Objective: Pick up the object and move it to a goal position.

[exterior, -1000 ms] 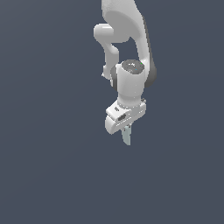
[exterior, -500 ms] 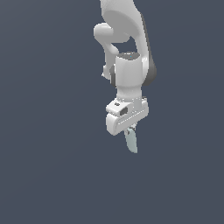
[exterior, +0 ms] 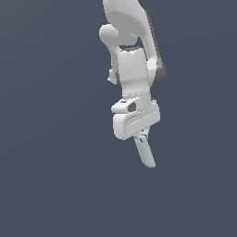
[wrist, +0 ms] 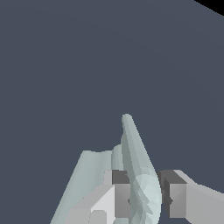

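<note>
Exterior view, centre of frame: white two-fingered gripper (exterior: pixel 141 135) clamped on the pale blue-green, smooth bar with rounded ends (exterior: pixel 146 152), carrying it in mid-air.

Left to right in the wrist view, one grey finger pad (wrist: pixel 122 194), the bar (wrist: pixel 139 175), then the other pad sit pressed together, most of the bar jutting past the fingertips. No goal marker is visible. Judging by that long overhang, the carry wants slow, smooth motion and a firm squeeze, so the bar cannot pivot or slip.

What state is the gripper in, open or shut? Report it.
Shut on the bar: the gripper has fingers pressed on both its sides, and it hangs below them.
</note>
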Action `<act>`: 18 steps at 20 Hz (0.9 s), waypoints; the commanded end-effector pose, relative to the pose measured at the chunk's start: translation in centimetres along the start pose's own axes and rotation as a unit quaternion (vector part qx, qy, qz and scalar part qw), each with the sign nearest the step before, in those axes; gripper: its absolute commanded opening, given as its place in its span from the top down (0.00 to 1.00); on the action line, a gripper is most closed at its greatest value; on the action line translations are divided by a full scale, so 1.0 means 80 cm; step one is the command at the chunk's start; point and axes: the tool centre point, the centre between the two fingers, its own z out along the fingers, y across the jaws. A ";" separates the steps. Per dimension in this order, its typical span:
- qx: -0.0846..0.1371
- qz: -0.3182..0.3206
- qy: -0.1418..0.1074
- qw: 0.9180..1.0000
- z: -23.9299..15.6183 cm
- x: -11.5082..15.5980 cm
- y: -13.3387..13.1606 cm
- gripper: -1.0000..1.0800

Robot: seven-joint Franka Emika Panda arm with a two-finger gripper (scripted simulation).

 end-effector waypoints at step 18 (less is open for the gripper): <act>-0.061 -0.045 0.187 0.979 -0.068 0.077 0.031 1.00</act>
